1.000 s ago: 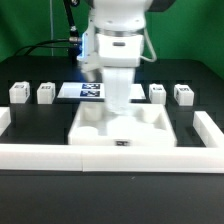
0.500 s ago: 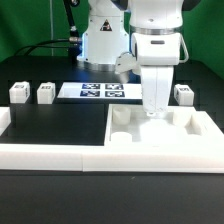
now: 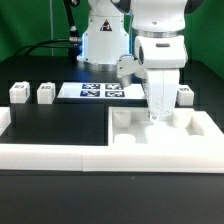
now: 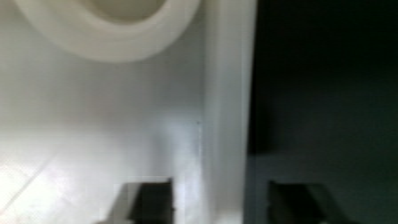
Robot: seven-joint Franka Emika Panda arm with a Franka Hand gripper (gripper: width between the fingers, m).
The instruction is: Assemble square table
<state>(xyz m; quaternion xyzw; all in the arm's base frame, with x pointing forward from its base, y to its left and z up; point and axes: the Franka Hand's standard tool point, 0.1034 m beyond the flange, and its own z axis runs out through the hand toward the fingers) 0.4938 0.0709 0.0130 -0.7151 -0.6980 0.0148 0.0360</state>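
Observation:
The white square tabletop [image 3: 160, 135] lies at the exterior view's right, pushed into the corner of the border wall. My gripper [image 3: 158, 116] is down on its far edge. In the wrist view the tabletop's rim [image 4: 222, 120] runs between my two dark fingers [image 4: 151, 200], which straddle it and are opening; a round corner hole [image 4: 125, 15] shows beyond. Two white tagged legs [image 3: 18, 92] [image 3: 45, 92] stand at the far left, and one leg [image 3: 183, 95] stands at the far right. A fourth leg is hidden behind the arm.
The marker board [image 3: 100, 90] lies flat at the back centre. The long low white border wall [image 3: 55, 157] runs along the front, with raised ends at the left [image 3: 4, 120] and right [image 3: 212, 125]. The robot base [image 3: 105, 40] stands behind.
From a second ago, my gripper dragged the tabletop from the centre to the exterior view's right, into the wall's corner. Over the last half second almost nothing has moved.

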